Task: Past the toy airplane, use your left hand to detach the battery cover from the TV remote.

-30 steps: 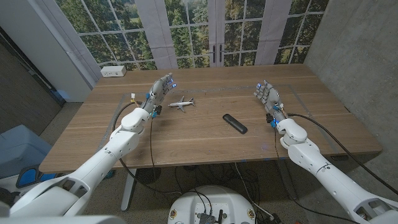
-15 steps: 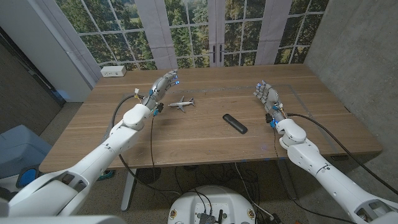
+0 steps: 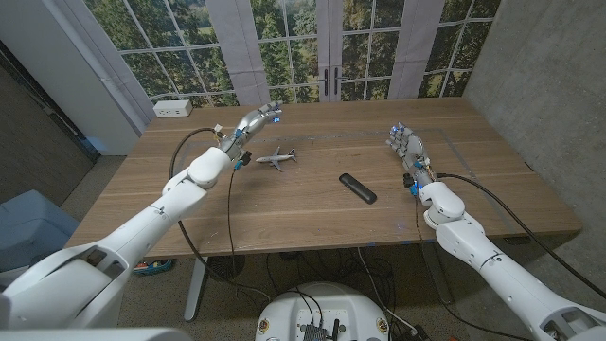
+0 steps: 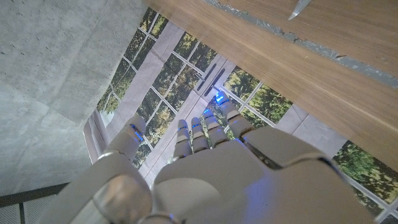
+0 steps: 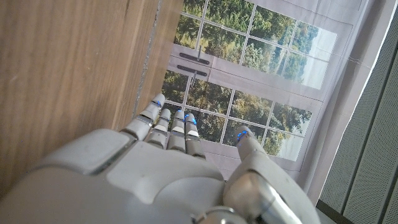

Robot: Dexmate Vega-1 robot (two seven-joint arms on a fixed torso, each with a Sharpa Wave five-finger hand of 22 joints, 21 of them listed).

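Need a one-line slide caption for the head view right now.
Left hand raised beyond the toy airplane, holding nothing; TV remote untouched mid-table; right hand open at the table's right.

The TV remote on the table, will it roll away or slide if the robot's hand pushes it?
Probably slide, not roll: the TV remote looks like a flat black bar lying on the smooth wooden table. It seems stiff, so it shouldn't bend. Being long and thin, it may spin if the left hand pushes one end.
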